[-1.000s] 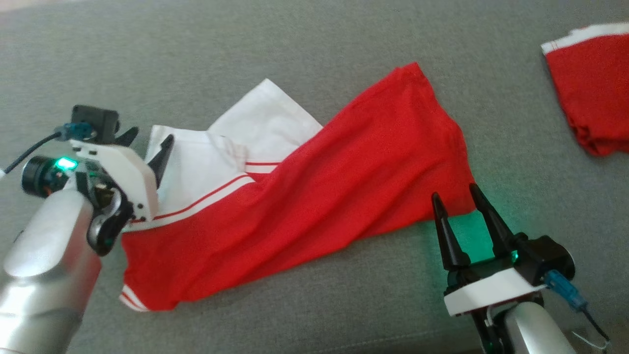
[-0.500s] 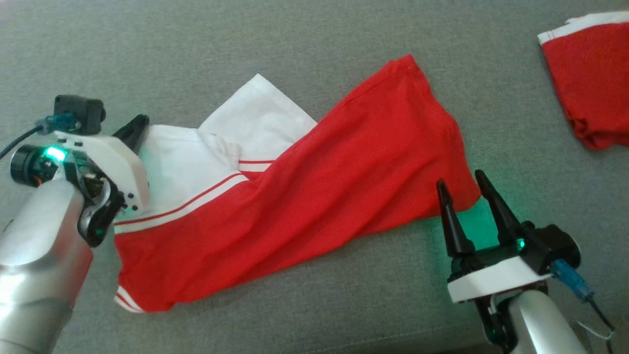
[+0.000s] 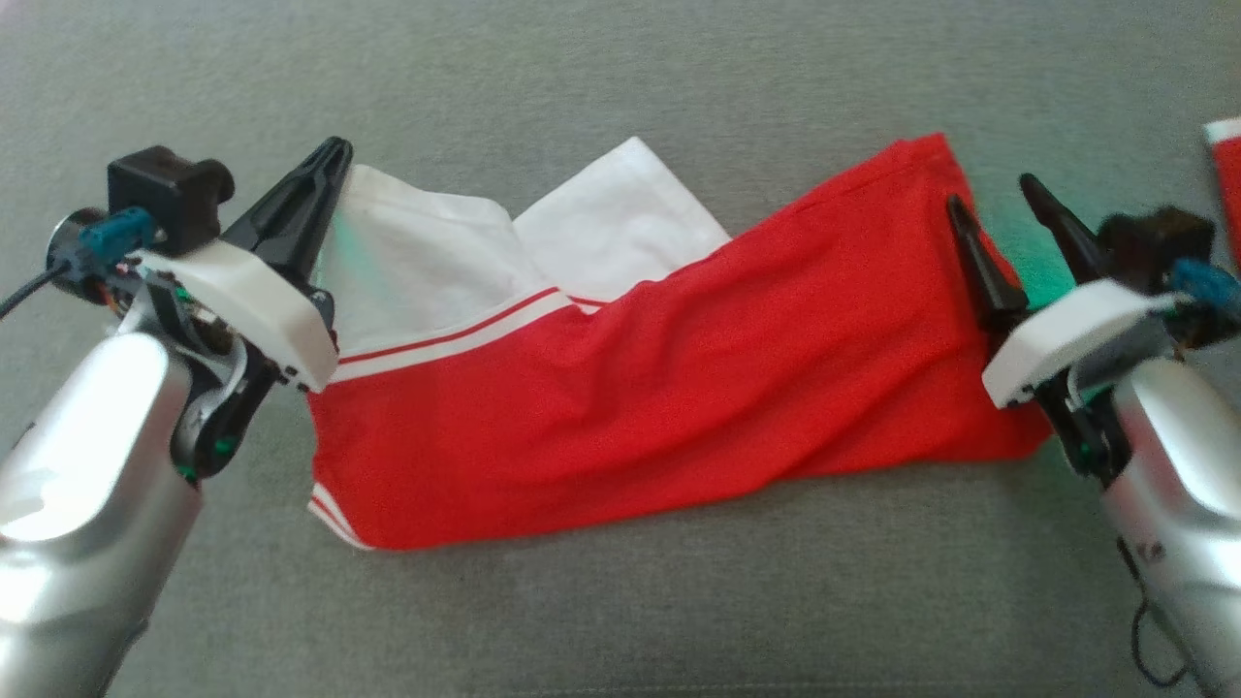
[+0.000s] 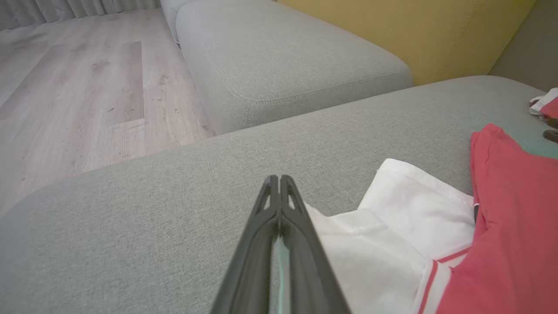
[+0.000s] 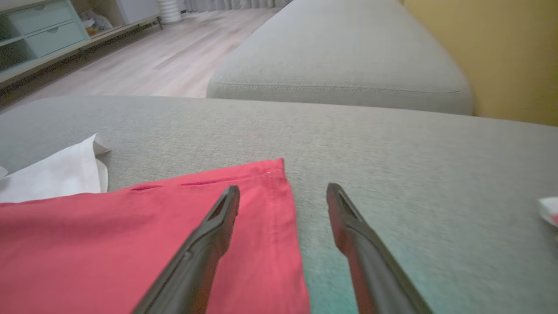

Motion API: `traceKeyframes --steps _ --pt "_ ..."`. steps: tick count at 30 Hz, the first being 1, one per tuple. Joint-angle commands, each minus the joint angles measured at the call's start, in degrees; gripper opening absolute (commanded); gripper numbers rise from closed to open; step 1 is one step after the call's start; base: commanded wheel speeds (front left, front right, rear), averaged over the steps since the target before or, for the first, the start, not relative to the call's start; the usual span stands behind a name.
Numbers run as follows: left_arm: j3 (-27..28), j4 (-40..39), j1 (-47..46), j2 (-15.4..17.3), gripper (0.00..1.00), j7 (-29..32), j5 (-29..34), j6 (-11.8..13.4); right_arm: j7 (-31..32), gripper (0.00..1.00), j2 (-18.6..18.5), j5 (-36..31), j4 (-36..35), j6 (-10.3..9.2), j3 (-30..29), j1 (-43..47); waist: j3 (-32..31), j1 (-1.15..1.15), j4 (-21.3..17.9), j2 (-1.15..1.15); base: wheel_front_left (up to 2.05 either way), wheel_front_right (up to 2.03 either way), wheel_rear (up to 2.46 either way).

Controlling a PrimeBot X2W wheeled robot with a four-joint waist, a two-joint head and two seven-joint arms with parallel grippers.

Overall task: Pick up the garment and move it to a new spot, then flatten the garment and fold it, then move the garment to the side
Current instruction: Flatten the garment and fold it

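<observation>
A red garment (image 3: pixel 679 388) with white panels and red-and-white stripes lies spread across the grey sofa cushion (image 3: pixel 620 78). My left gripper (image 3: pixel 334 147) is shut on the garment's white corner at its left end. In the left wrist view the closed fingers (image 4: pixel 279 179) pinch a pale strip, and white cloth (image 4: pixel 392 226) runs off to their right. My right gripper (image 3: pixel 994 199) stands open over the red hem at the right end. In the right wrist view the hem's far corner (image 5: pixel 274 170) lies between its fingertips (image 5: pixel 283 189), one finger over red cloth (image 5: pixel 87 244), the other over bare cushion.
Another red and white piece of clothing (image 3: pixel 1224 184) lies at the cushion's right edge. Beyond the cushion is a second grey cushion (image 4: pixel 279 56), a yellow backrest (image 4: pixel 414 30), wooden floor (image 4: pixel 65 87) and a pale shelf unit (image 5: pixel 39 26).
The head camera has shifted. My left gripper has shut on the white corner, and that panel now lies drawn out. My right gripper has moved from the hem's near corner towards its far corner.
</observation>
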Motion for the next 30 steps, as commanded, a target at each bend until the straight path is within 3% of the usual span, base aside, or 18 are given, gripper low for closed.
traceKeyframes --steps 1,6,13,14,15,17,18,25,30 --pt "2.4 -2.9 -1.5 2.6 0.0 -0.2 0.3 0.7 1.4 1.0 -1.5 2.7 0.3 0.37 3.3 -1.8 0.7 0.0 1.7 0.0 0.0 0.0 0.0" --pt "2.0 -5.8 -1.3 2.6 0.0 -0.3 0.4 1.1 2.8 1.0 -4.1 9.1 5.7 0.37 9.8 -7.8 1.5 0.0 3.2 0.0 0.0 0.0 0.0" --pt "1.6 -8.2 -0.9 3.0 0.0 0.2 0.6 1.7 0.6 1.0 -4.7 12.9 12.3 0.37 16.4 -12.7 2.1 0.0 4.2 0.0 0.0 0.0 0.0" --pt "1.6 -8.4 -0.8 3.0 0.0 0.2 0.6 1.7 0.3 0.96 -4.7 13.4 12.9 0.37 17.2 -13.2 2.1 0.0 4.3 0.0 0.0 0.0 0.0" --pt "1.5 -8.5 -0.8 3.1 0.0 0.3 0.6 1.8 -0.2 0.83 -4.8 13.7 13.5 0.37 18.1 -13.7 2.1 0.0 4.3 0.0 0.0 0.0 0.0" --pt "1.5 -8.7 -0.7 3.1 0.0 0.3 0.6 1.9 -1.4 0.17 -5.0 14.0 14.3 0.37 20.2 -14.6 2.1 0.0 4.4 0.0 0.0 0.0 0.0" --pt "1.5 -8.8 -0.8 3.2 0.0 0.3 0.6 1.9 -1.9 0.0 -5.0 14.3 14.8 0.37 21.0 -14.9 2.0 0.0 4.4 0.0 0.0 0.0 0.0" --pt "2.4 -9.1 -4.1 4.1 0.0 -2.5 2.6 2.0 -6.9 0.0 -6.2 13.9 17.4 0.37 22.4 -21.1 2.1 0.0 3.7 0.0 0.0 0.0 0.0" --pt "3.8 -7.7 -15.5 2.6 0.0 -7.6 6.4 1.4 -7.7 0.0 -9.1 13.8 16.8 0.37 18.8 -29.9 3.4 0.0 2.9 0.0 0.0 0.0 0.0"
